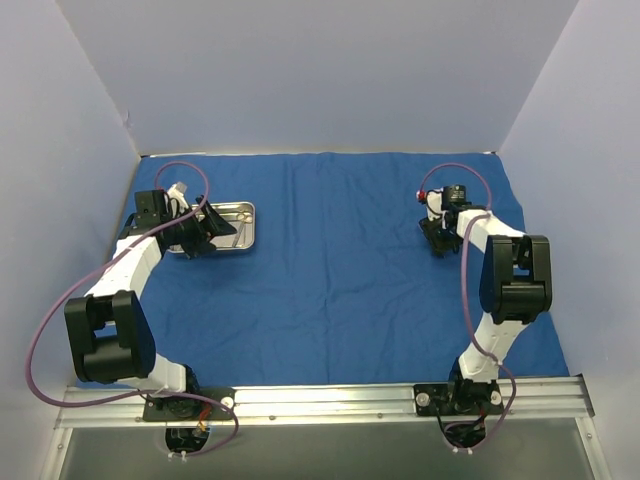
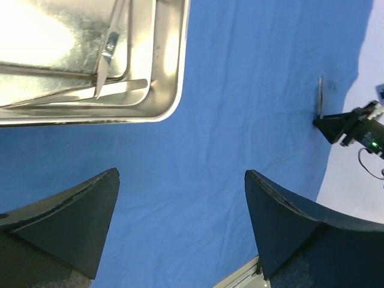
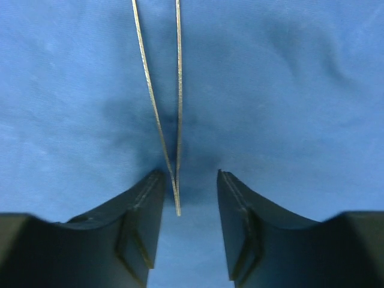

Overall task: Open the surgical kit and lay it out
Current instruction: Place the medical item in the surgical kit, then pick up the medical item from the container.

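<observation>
The royal-blue cloth [image 1: 340,260] of the surgical kit lies spread flat over the table. At the left on it stands the steel tray [image 1: 247,210], seen close in the left wrist view [image 2: 171,90], holding scissor-like instruments [image 2: 107,51]. My left gripper [image 1: 205,232] hovers open beside the tray's near edge, nothing between its fingers [image 2: 182,174]. At the right, my right gripper [image 1: 440,240] is low over the cloth, its jaws open [image 3: 191,174]. Thin silver tweezers [image 3: 155,102] rest on edge on the cloth, their joined end between the fingers and apart from both pads.
An aluminium rail [image 1: 320,400] runs along the near edge with both arm bases bolted to it. Pale walls enclose the table on three sides. Purple cables [image 1: 60,300] loop beside each arm.
</observation>
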You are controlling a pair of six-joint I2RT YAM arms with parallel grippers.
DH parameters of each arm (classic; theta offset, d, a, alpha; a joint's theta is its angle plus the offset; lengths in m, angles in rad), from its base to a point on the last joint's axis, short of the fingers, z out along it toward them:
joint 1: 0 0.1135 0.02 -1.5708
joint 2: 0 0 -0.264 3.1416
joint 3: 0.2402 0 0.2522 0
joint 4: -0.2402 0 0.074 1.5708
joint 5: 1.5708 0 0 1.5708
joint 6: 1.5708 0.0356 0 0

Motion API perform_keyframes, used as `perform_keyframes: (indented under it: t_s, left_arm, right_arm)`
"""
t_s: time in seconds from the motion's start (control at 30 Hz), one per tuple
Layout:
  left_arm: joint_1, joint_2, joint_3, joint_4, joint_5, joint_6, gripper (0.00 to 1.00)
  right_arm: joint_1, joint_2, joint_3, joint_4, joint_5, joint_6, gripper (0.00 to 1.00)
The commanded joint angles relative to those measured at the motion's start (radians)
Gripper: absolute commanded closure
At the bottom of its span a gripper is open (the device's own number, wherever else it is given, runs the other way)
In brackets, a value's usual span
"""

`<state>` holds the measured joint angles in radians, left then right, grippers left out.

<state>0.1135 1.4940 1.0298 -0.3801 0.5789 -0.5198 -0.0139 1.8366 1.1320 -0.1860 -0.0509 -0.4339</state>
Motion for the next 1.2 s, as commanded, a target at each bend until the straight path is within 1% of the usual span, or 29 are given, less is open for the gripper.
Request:
perform_keyframes:
  t_s: [0.0,0.03,0.13,0.2,0.23,0.27,0.3,0.33,0.4,0.43,0.47,0.5,0.53,0.57,0.6,0.63,0.67,0.7,0.83,0.93,1.17]
  left_arm:
    - [0.006,0.028,0.064,-0.034,-0.051,0.012,0.06]
    - [0.006,0.04,0.076,-0.046,-0.057,0.017,0.06]
    - [0.006,0.081,0.119,-0.078,-0.066,0.038,0.06]
    - [0.006,0.107,0.139,-0.1,-0.077,0.058,0.03]
    - [0.006,0.124,0.163,-0.115,-0.1,0.078,0.01]
    - [0.005,0.133,0.177,-0.124,-0.117,0.089,0.0]
    - [0.005,0.146,0.196,-0.14,-0.135,0.104,0.05]
    - [0.005,0.173,0.24,-0.173,-0.152,0.137,0.08]
    - [0.005,0.207,0.294,-0.213,-0.218,0.174,0.1]
    - [0.006,0.242,0.353,-0.251,-0.238,0.191,0.11]
    - [0.006,0.261,0.384,-0.273,-0.298,0.231,0.15]
    - [0.006,0.281,0.416,-0.29,-0.327,0.248,0.16]
    - [0.006,0.323,0.449,-0.325,-0.349,0.265,0.18]
    - [0.006,0.346,0.516,-0.341,-0.37,0.306,0.21]
    - [0.006,0.371,0.548,-0.354,-0.401,0.328,0.24]
    - [0.006,0.421,0.584,-0.385,-0.413,0.349,0.27]
    - [0.006,0.446,0.646,-0.4,-0.442,0.389,0.3]
    - [0.005,0.475,0.676,-0.416,-0.486,0.405,0.35]
    - [0.003,0.612,0.794,-0.473,-0.55,0.463,0.39]
    - [-0.002,0.687,0.865,-0.499,-0.596,0.474,0.41]
    - [-0.008,0.762,0.926,-0.497,-0.648,0.477,0.44]
  right_arm:
    - [0.008,-0.083,-0.003,-0.018,0.013,0.073,0.57]
    - [0.023,-0.127,-0.002,-0.007,0.013,0.096,0.54]
    - [0.058,-0.209,0.037,-0.03,0.038,0.208,0.52]
    - [0.116,-0.238,0.089,-0.055,0.062,0.259,0.51]
    - [0.138,-0.263,0.106,-0.076,0.08,0.268,0.5]
    - [0.178,-0.272,0.121,-0.082,0.08,0.277,0.5]
    - [0.196,-0.278,0.158,-0.089,0.085,0.297,0.49]
    - [0.212,-0.277,0.179,-0.128,0.086,0.354,0.49]
    - [0.226,-0.246,0.225,-0.196,0.057,0.43,0.49]
    - [0.226,-0.234,0.271,-0.22,0.01,0.51,0.5]
    - [0.23,-0.223,0.29,-0.242,-0.085,0.526,0.52]
    - [0.25,-0.212,0.302,-0.257,-0.124,0.534,0.55]
    - [0.27,-0.217,0.31,-0.273,-0.132,0.543,0.58]
    - [0.294,-0.226,0.304,-0.273,-0.106,0.54,0.58]
    - [0.337,-0.253,0.292,-0.254,-0.09,0.529,0.58]
    - [0.354,-0.272,0.278,-0.242,-0.078,0.521,0.58]
    - [0.365,-0.287,0.241,-0.23,-0.072,0.514,0.58]
    - [0.373,-0.306,0.22,-0.207,-0.081,0.514,0.58]
    - [0.374,-0.376,0.137,-0.167,-0.113,0.532,0.58]
    - [0.376,-0.396,0.098,-0.15,-0.128,0.547,0.58]
    - [0.371,-0.404,0.092,-0.151,-0.119,0.531,0.59]
